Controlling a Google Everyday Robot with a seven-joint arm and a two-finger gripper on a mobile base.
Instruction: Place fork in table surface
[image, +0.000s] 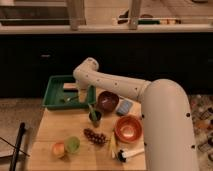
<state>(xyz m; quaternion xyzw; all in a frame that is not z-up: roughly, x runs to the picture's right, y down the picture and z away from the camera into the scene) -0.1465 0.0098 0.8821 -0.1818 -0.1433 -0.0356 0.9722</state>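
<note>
The fork (114, 145) is a slim yellowish utensil. It lies on the wooden table surface (55, 125) near the front, between the dark grapes (95, 136) and the black-and-white brush (128, 153). My white arm reaches from the right across the table to the green tray (52, 95) at the back left. The gripper (80, 94) hangs at the arm's end over the right part of the tray, far from the fork. Nothing shows in it.
A maroon bowl (107, 101), a blue item (124, 106) and an orange bowl (128, 128) sit under the arm. A green utensil stands in a dark cup (94, 117). An orange and a green round item (65, 147) lie front left. The tray holds a tan block (70, 86).
</note>
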